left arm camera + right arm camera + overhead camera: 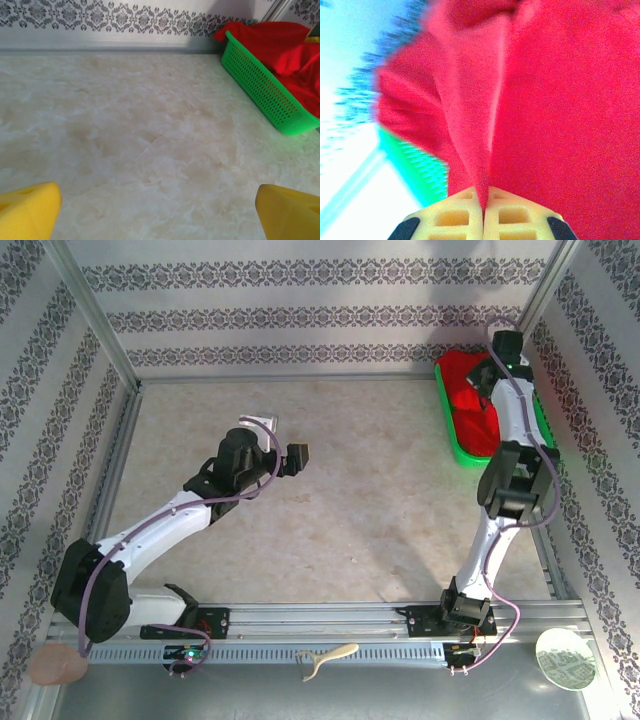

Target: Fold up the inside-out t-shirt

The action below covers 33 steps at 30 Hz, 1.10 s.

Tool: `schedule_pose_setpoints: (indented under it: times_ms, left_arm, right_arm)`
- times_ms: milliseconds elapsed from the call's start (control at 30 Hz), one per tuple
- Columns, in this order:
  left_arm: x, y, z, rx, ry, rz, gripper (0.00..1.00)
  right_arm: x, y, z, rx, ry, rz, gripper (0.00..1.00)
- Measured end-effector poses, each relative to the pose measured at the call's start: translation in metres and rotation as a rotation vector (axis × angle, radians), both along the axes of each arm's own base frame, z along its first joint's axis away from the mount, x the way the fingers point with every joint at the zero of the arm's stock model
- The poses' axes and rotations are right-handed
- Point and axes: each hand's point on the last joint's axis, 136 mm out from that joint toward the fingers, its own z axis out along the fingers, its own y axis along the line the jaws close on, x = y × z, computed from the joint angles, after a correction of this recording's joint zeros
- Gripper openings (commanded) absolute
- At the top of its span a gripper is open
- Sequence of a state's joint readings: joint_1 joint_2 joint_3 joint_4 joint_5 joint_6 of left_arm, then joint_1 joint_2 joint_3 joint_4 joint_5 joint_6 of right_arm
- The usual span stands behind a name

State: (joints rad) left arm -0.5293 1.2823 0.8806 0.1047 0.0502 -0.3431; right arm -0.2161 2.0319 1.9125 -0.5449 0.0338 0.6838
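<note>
Barely begun, by the look of it: the t-shirt (468,408) lies bunched in the green basket (260,87) at the far right corner of the tabletop (350,510), with some cloth spilling over the basket's far rim. None of it is on the open surface, and it is a crumpled heap with no deliberate fold in it.

The right gripper (484,200) is above the basket. Its fingers (460,216) are pressed together with a ridge of red cloth pinched between them, so the first grasp looks made. The left gripper (283,437) hangs over the tabletop left of the middle, jaws wide apart and holding nothing, facing the basket across bare surface.

Nearly everything seems left to do. The t-shirt must come out of the basket, be carried to the open middle and be spread flat, probably with both grippers. Only then can sleeves and body be folded. Only plain red cloth shows, so which side faces out cannot be told.
</note>
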Motion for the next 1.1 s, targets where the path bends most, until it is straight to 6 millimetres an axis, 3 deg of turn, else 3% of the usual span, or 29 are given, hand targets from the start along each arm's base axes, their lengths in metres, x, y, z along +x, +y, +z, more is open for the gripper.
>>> schedule_pose_setpoints:
  times_ms: [167,400,467,600,700,800,867,900,933,967,1000,1033,1100]
  left_arm:
    - [-0.011,0.010,0.012,-0.019,-0.014,0.025,0.99]
    - [-0.036,0.034,0.020,-0.024,-0.034,0.071,0.99]
    - [-0.042,0.041,0.024,-0.026,-0.048,0.086,0.99]
    - [-0.051,0.050,0.031,-0.034,-0.071,0.105,0.99]
    - [-0.055,0.054,0.030,-0.038,-0.069,0.114,0.99]
    - [-0.058,0.055,0.021,-0.037,-0.046,0.118,0.99]
    - [-0.060,0.057,0.013,-0.036,-0.028,0.122,0.99]
    - [-0.061,0.057,0.009,-0.036,-0.019,0.125,0.99]
    - [-0.063,0.059,0.005,-0.036,-0.012,0.130,0.99]
    - [-0.064,0.060,0.000,-0.036,-0.001,0.136,0.99]
    - [-0.066,0.063,-0.004,-0.034,0.007,0.145,0.99]
    - [-0.067,0.065,-0.007,-0.030,0.013,0.153,0.99]
    - [-0.068,0.068,-0.012,-0.019,0.028,0.167,0.99]
  right_arm:
    - [-0.012,0.066,0.070,0.057,-0.233,0.123,0.00]
    - [-0.025,0.171,0.118,0.091,-0.384,0.342,0.00]
    - [-0.033,0.198,0.141,0.089,-0.422,0.407,0.00]
    - [-0.052,0.251,0.219,0.075,-0.560,0.549,0.00]
    - [-0.082,0.286,0.284,0.057,-0.680,0.652,0.00]
    - [-0.115,0.307,0.317,0.042,-0.751,0.725,0.00]
    - [-0.128,0.314,0.316,0.036,-0.760,0.752,0.00]
    - [-0.132,0.316,0.305,0.033,-0.746,0.762,0.02]
    - [-0.133,0.319,0.290,0.029,-0.724,0.767,0.19]
    - [-0.132,0.322,0.268,0.025,-0.689,0.771,0.44]
    - [-0.128,0.327,0.236,0.022,-0.639,0.777,0.56]
    - [-0.125,0.331,0.208,0.022,-0.588,0.784,0.60]
    - [-0.118,0.340,0.124,0.019,-0.438,0.803,0.65]
